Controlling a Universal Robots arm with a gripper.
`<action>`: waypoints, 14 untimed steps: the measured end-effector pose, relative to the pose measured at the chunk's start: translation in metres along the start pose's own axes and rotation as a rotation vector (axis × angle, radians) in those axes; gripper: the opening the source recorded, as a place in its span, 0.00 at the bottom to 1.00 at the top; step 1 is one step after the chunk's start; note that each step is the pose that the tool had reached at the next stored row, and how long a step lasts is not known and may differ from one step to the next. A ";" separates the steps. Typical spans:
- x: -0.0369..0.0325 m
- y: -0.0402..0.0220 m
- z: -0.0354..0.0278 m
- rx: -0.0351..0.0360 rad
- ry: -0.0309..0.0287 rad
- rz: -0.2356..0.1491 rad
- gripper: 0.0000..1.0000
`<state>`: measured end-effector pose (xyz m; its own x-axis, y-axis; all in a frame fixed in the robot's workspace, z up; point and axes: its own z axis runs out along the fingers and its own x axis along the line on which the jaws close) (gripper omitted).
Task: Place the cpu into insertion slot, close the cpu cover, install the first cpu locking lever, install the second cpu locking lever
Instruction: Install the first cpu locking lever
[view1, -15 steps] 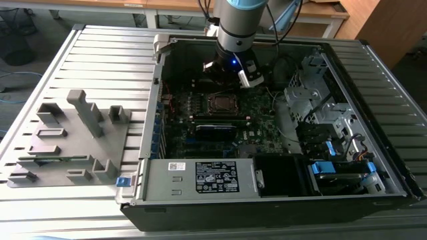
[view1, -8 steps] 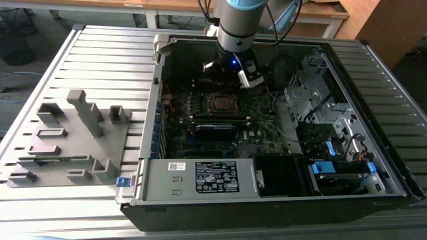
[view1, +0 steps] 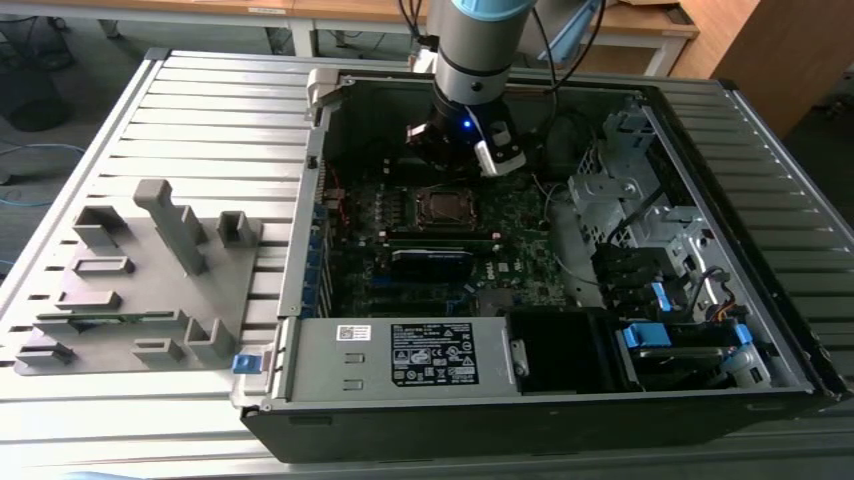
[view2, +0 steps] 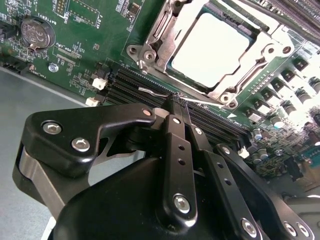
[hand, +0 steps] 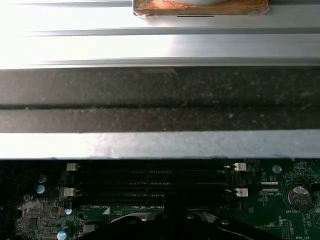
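Closed black gripper at the wire lever beside the covered socket

On the exterior view's left, a grey moulded parts holder (view1: 147, 270) stands on the ribbed metal table (view1: 200, 110); right of it lies the open black computer case (view1: 534, 400) with its green motherboard (view2: 75, 60). The flat, silver-topped square cpu (view2: 210, 42) sits in the silver-rimmed square insertion slot (view1: 441, 206), far and central in the case, and the thin silvery cpu cover (view2: 250, 70) lies down around it. In the second wrist view, the black two-fingered gripper (view2: 176, 100) has its fingers pressed together, tips meeting a thin silver wire locking lever (view2: 150, 91) over the long black memory slots (hand: 150, 180) on the socket's near side.
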<state>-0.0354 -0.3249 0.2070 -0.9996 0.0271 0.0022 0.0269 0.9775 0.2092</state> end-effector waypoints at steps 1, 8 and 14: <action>0.0000 0.0000 0.0000 -0.0001 -0.0002 0.001 0.10; 0.0000 -0.0001 0.0000 0.0008 -0.0004 0.001 0.10; -0.0003 0.0000 0.0000 0.0076 -0.0005 0.001 0.10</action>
<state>-0.0351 -0.3249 0.2070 -0.9996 0.0285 0.0019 0.0283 0.9790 0.2017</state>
